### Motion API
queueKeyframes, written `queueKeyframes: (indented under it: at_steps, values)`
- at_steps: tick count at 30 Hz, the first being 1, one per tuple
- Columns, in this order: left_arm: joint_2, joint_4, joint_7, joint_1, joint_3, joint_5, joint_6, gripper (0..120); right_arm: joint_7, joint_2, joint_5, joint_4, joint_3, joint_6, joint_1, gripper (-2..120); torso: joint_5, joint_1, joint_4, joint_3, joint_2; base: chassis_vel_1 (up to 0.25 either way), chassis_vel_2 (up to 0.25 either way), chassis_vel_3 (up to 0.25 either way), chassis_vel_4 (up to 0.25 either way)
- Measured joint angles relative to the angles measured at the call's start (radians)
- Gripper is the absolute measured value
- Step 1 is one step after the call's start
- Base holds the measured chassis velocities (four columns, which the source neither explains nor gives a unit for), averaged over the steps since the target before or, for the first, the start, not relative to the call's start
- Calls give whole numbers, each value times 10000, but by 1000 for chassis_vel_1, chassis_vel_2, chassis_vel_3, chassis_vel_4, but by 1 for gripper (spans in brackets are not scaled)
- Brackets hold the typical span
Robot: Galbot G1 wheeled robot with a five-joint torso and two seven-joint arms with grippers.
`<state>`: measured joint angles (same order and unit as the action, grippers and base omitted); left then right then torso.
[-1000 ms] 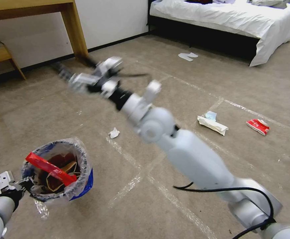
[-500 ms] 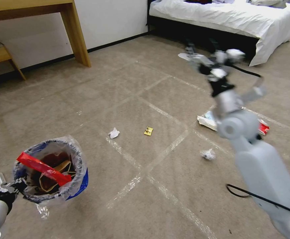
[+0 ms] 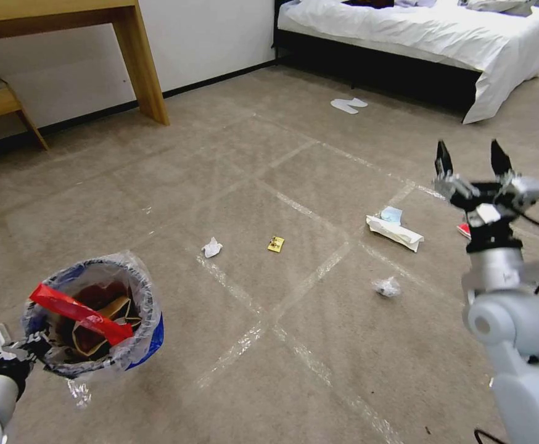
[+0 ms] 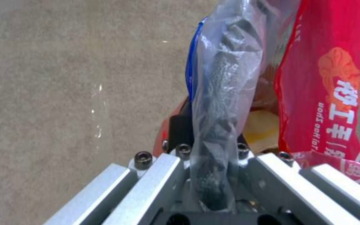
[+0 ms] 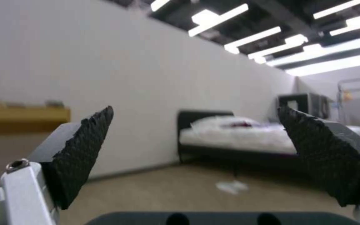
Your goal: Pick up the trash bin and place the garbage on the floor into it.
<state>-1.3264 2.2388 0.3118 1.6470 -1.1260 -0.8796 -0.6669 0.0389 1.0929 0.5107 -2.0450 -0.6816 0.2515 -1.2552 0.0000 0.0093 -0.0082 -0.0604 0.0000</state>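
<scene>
Head view: crinkly-bagged round trash bin (image 3: 94, 324), crumpled garbage (image 3: 386, 287).

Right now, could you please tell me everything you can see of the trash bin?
The trash bin is a small round dark mesh basket lined with a crinkly clear plastic bag with blue markings, folded over its rim. It hangs upright above the carpet at the robot's left, the left pincer shut on its rim through the bag. Inside lie a red wrapper strip slanting across the opening and a brown paper bag.

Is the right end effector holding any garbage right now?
No, the right end effector is raised above the floor with its fingers spread and nothing between them.
</scene>
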Motion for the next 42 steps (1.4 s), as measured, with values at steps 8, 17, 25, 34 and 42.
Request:
queueKeyframes:
  at_steps: [8, 17, 25, 34, 42]
  values:
    - [-248, 125, -95, -27, 95, 131, 26, 0, 360, 508, -1299, 772, 525, 421, -1200, 100, 2, 0, -1, 0, 0, 0, 0, 0, 0]
    - [-273, 167, -150, 22, 67, 163, 58, 0, 415, 909, -1696, -52, 408, 410, -1913, 100, -3, 0, 0, 0, 0, 0, 0, 0, 0]
    - [-251, 144, -191, -8, 38, 168, 89, 0, 662, 1005, -2018, -343, 278, -221, -1972, 100, -1, 0, 0, 0, 1, 0, 0, 0, 0]
    - [-266, 105, -222, -9, 40, 189, 111, 0, 758, 1116, -2186, -345, 429, -474, -1923, 98, -1, -1, 1, 0, 1, -15, 11, 12, -15]
    - [-325, 80, -261, 5, 69, 252, 125, 0, 759, 1125, -2179, -325, 505, -454, -1919, 99, -2, 2, 0, -2, 0, -140, 138, 158, -147]
